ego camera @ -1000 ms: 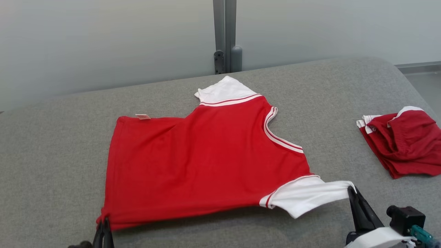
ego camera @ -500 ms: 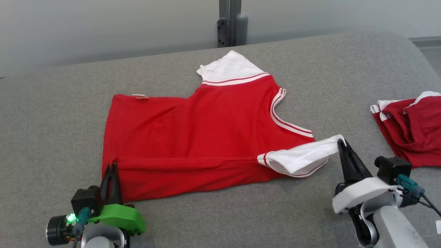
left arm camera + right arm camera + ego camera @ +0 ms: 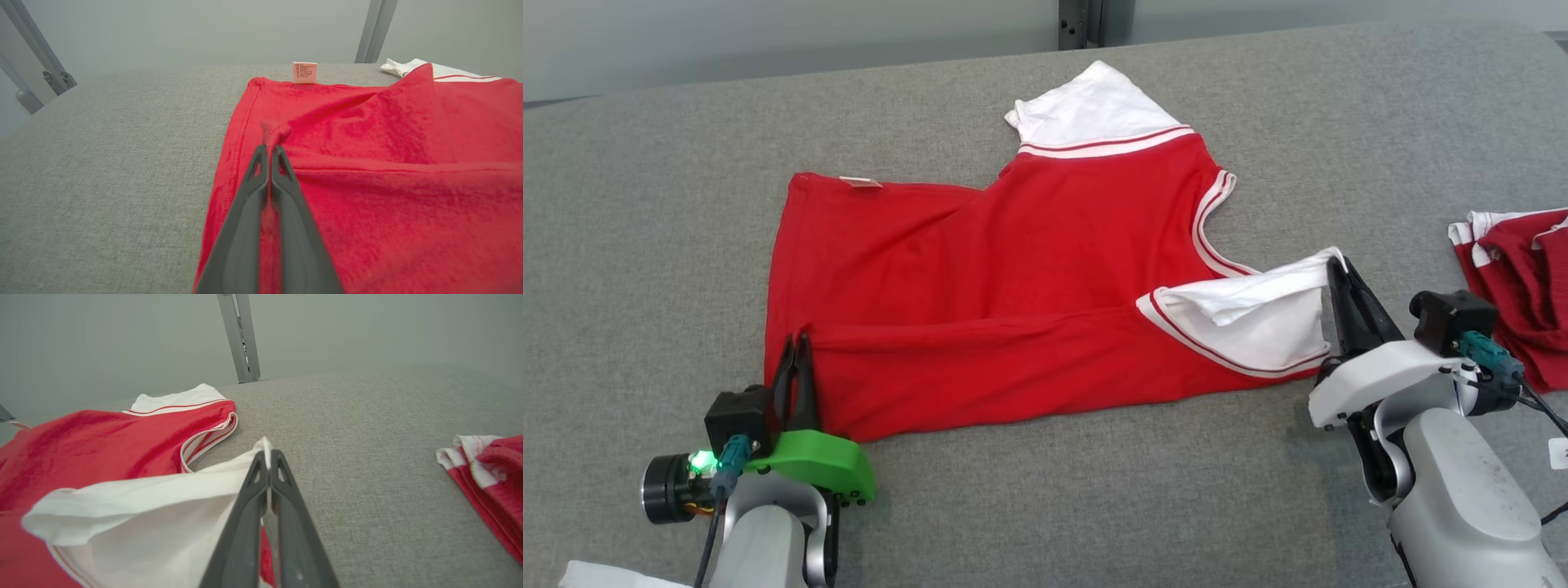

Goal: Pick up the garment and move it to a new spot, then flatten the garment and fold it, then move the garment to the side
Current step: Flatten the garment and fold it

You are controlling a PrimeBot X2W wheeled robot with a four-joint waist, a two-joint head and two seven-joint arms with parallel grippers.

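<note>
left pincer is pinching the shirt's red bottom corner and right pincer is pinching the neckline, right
Not quite: the right pincer is shut on the edge of the white sleeve, not the neckline, as the right wrist view shows. The left pincer does pinch the red bottom corner of the shirt.

We find the left gripper at lower left, its two dark fingers pressed together and pointing up and away, pinching the near hem corner of the red shirt. Behind it sit a green wrist housing and a pale forearm. The right gripper is clamped flat on the edge of the white sleeve, tips raised. We note its white wrist housing and grey forearm angling in from the lower right.
</note>
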